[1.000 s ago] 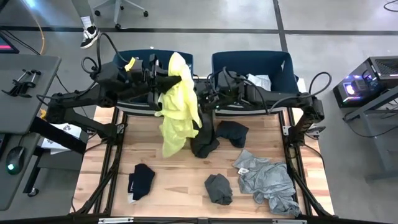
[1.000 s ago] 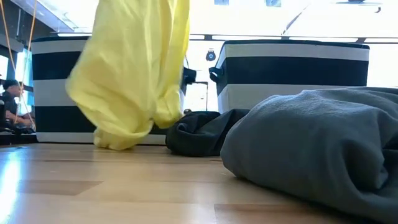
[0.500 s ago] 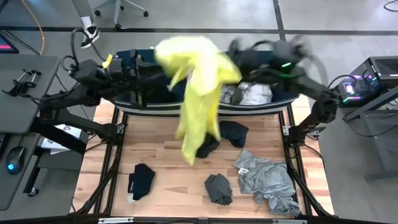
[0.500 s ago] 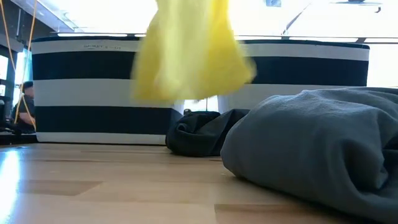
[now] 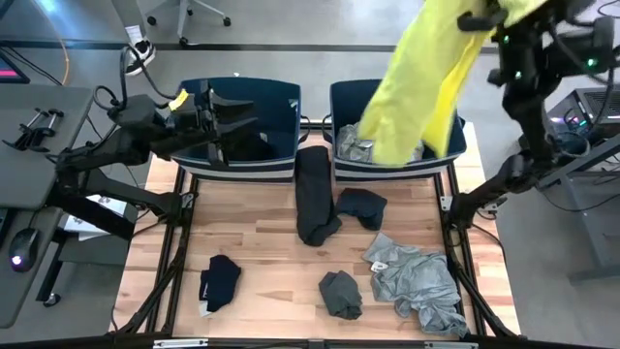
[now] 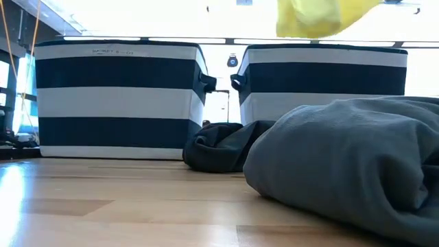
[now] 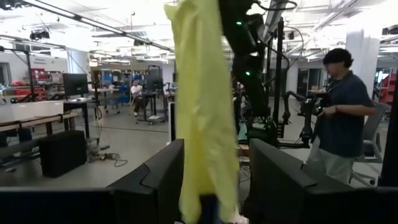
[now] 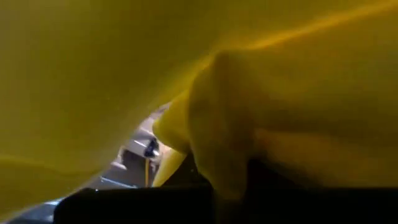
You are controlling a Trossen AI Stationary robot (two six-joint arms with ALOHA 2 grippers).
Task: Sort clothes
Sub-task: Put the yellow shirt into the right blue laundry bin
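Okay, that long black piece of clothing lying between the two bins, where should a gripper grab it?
Grip the long black garment at its bunched lower end, coming straight down from above. That end is crumpled into raised folds the fingers can likely pinch, while the upper part lies flat and narrow between the bins.

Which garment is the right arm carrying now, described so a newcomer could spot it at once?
Start at the two large dark blue fabric bins at the table's far edge. Above the right-hand bin the right gripper holds up a long neon yellow fabric garment, its lower end hanging over that bin. It is the only bright one; the clothes on the wooden table are black, navy or grey.
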